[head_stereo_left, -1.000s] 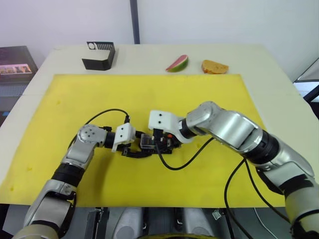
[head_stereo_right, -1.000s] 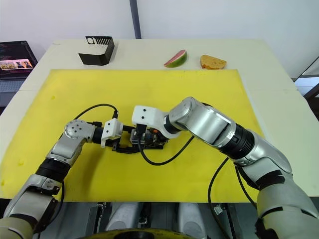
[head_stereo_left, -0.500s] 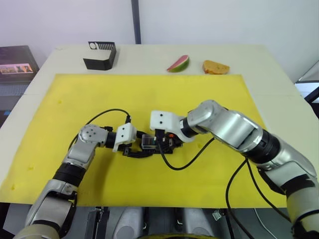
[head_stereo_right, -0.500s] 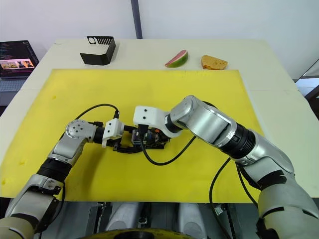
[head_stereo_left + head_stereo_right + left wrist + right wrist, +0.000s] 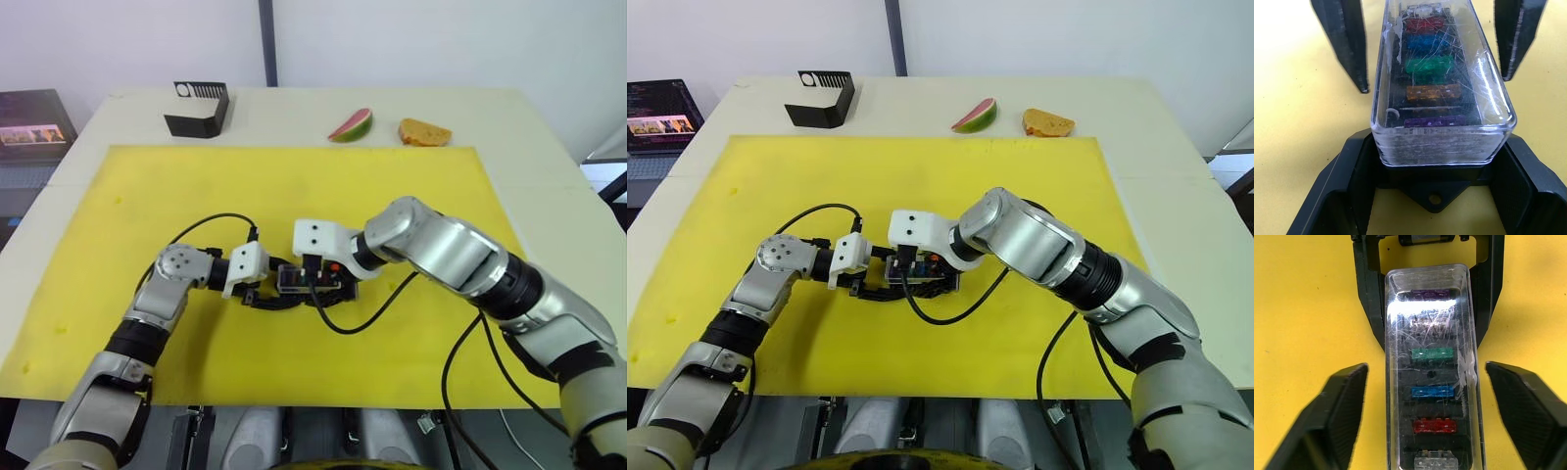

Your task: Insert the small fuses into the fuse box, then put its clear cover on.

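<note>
The black fuse box [image 5: 297, 281] lies on the yellow mat [image 5: 147, 186] between my two grippers. The clear cover [image 5: 1449, 142] sits on top of it. Through the cover show small fuses in a row: red [image 5: 1422, 23], blue [image 5: 1427, 44], green [image 5: 1429, 64], orange [image 5: 1432, 92] and purple [image 5: 1434, 121], with a pale grey one [image 5: 1435, 461] at the far end. My left gripper [image 5: 1435, 147] is shut on one end of the box, its fingers [image 5: 1369, 298] pressed to both sides. My right gripper [image 5: 1427, 369] is open astride the other end, its fingers [image 5: 1342, 421] well apart from the box.
A larger black bracket with white slots [image 5: 198, 108] stands at the table's back left. A watermelon slice [image 5: 350, 125] and a piece of bread [image 5: 423, 131] lie at the back. Black cables loop on the mat beside both wrists. A dark screen [image 5: 34, 122] sits off the table's left.
The right gripper has opened wider over the box. The pale cover that showed at its fingers now rests flat on the box. The left arm has stayed put.
</note>
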Robot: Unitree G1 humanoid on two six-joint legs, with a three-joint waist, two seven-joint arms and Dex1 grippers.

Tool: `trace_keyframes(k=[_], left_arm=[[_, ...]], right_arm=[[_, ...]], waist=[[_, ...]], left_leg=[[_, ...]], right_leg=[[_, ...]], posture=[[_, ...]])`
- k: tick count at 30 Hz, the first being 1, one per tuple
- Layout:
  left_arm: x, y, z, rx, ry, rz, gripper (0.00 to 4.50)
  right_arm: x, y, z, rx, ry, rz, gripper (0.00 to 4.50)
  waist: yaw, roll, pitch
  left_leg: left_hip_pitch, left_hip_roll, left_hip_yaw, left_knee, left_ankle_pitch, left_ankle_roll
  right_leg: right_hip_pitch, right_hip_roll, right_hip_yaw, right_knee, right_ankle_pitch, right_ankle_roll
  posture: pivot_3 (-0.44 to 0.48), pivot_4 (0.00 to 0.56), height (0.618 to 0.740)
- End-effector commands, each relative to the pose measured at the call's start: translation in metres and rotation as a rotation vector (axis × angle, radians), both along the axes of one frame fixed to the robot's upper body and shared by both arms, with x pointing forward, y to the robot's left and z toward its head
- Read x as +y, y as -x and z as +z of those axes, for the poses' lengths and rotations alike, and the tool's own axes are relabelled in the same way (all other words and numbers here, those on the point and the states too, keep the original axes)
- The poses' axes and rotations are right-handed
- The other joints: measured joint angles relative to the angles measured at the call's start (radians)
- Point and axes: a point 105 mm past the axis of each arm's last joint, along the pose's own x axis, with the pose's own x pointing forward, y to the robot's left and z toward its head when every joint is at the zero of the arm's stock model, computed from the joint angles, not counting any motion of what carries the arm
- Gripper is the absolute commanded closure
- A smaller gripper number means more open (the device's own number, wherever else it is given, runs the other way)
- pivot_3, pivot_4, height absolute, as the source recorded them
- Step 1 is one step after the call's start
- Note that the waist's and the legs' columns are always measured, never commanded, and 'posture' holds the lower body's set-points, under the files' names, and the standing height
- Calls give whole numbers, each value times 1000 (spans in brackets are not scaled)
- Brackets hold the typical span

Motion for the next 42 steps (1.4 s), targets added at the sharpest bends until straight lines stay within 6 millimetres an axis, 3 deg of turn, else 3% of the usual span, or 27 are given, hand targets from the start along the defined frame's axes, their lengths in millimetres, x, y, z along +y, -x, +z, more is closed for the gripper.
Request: trace_keyframes(k=[1, 9, 15, 19, 24, 33, 37, 40, 42], left_arm=[[0, -2, -8, 15, -29, 21, 1885], [1, -2, -7, 19, -27, 26, 1885], [2, -3, -7, 22, -32, 26, 1885], [1, -3, -7, 24, -32, 22, 1885], [1, -3, -8, 25, -38, 18, 1885], [2, -2, -8, 28, -44, 16, 1885], [2, -1, -7, 29, -43, 16, 1885], [2, 0, -8, 31, -45, 14, 1885], [1, 0, -8, 31, -46, 12, 1885]], right_arm=[[0, 1, 15, -32, -36, 14, 493], [-6, 23, 69, -31, -254, 133, 493], [-17, 16, 77, -118, -419, 102, 493], [-15, 12, 58, -157, -540, 87, 1726], [-15, 14, 43, -121, -620, 87, 4330], [-15, 14, 38, -98, -624, 61, 4430], [-19, 8, 3, -42, -528, 13, 4430], [-34, -1, -41, -1, -378, -61, 4430], [-44, -3, -57, 30, -338, -90, 4430]], waist=[[0, 0, 0], [0, 0, 0], [0, -1, 0], [0, -1, 0], [0, -1, 0], [0, -1, 0], [0, -1, 0], [-2, 1, -1], [-2, 1, -4]], left_leg=[[0, 0, 0, 0, 0, 0], [0, 0, 0, 1, -1, 2], [0, 0, -1, 1, -2, 3], [0, 0, -1, 1, -2, 3], [0, 0, -1, 2, -1, 2], [0, 0, -1, 2, -2, 3], [0, 0, -1, 2, -2, 3], [0, 0, -1, 3, -2, 3], [3, 0, 0, 3, -2, 3]], right_leg=[[0, 0, 0, 0, 0, 0], [0, 0, 0, 0, 0, 0], [1, -1, 0, -1, 0, 0], [1, 0, 0, 0, 0, 0], [2, 0, 0, 0, 0, 0], [2, 0, 0, 0, 0, 0], [2, 0, 0, 0, 0, 0], [3, 0, 0, -1, 0, 0], [5, 1, 0, -1, 0, 0]], posture=[[0, 150, 740], [0, 150, 740], [0, 150, 740], [0, 150, 740], [0, 150, 740], [0, 150, 740], [0, 150, 740], [0, 150, 740], [0, 150, 740]])
